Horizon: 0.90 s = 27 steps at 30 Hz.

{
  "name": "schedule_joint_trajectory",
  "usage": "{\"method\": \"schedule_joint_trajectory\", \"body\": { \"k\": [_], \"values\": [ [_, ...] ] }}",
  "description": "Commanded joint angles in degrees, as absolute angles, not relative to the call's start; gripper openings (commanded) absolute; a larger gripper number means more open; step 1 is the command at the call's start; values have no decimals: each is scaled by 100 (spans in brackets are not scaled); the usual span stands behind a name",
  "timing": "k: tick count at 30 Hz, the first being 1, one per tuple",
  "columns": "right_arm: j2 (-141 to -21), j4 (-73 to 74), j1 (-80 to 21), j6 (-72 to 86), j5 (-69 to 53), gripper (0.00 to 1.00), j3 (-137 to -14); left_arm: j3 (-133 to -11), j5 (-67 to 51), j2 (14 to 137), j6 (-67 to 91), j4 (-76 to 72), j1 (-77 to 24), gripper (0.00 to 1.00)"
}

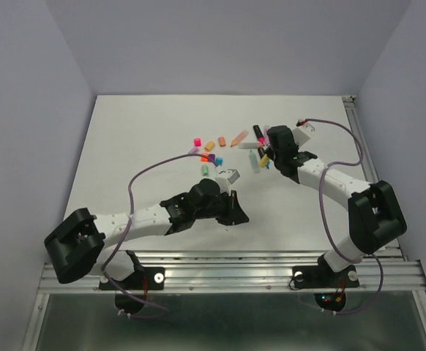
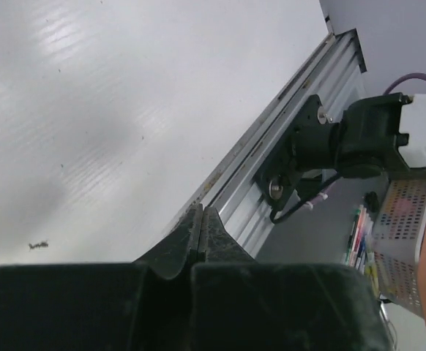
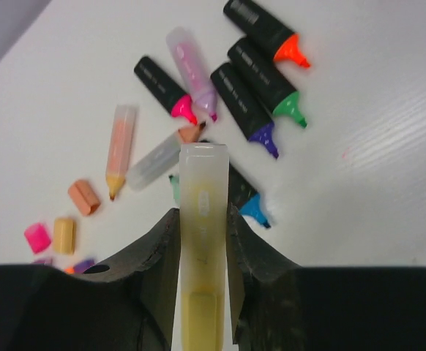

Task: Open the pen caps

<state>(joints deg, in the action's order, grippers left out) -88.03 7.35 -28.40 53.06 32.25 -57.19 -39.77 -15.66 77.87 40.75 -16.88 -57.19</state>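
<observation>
My right gripper is shut on a pastel yellow pen, held above the pile with its pale end pointing away. Under it lie uncapped pens: black ones with orange, green, purple, pink and blue tips, plus lilac and peach ones. Loose caps lie to the left: peach, pink, orange. My left gripper is shut and empty, well above bare table near the front.
The white table ends in an aluminium rail at the near edge. The right arm's base shows in the left wrist view. A purple cable loops over the table's left half.
</observation>
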Motion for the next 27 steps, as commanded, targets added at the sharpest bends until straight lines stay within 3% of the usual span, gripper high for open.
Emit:
{"method": "schedule_joint_trajectory", "body": {
  "k": [1, 9, 11, 12, 13, 14, 15, 27],
  "values": [
    [-9009, 501, -2619, 4992, 4210, 1, -6424, -3551, -1216, 7015, 4244, -1532, -5722, 0],
    [-8315, 316, -2619, 4931, 3079, 1, -5811, -3857, -299, 6749, 4106, -1063, -5546, 0],
    [-7983, 273, -2610, 4896, 2657, 1, -5600, -4094, -237, 6925, 3973, -1028, -5485, 26],
    [-7885, 255, -2619, 4991, 2306, 1, -5407, -4339, -176, 7143, 3868, -1028, -5441, 55],
    [-7771, 255, -2619, 5036, 2120, 1, -5283, -4464, -124, 7276, 3806, -1028, -5432, 67],
    [-7596, 272, -2619, 5088, 1840, 1, -5213, -4752, -80, 7399, 3710, -1046, -5423, 94],
    [-7498, 333, -2645, 5202, 1733, 1, -5064, -4894, -79, 7679, 3657, -1055, -5405, 99],
    [-6812, 536, -2830, 5634, 1293, 1, -4685, -6275, -352, 9096, 3190, -1521, -5388, 97]
  ]
}}
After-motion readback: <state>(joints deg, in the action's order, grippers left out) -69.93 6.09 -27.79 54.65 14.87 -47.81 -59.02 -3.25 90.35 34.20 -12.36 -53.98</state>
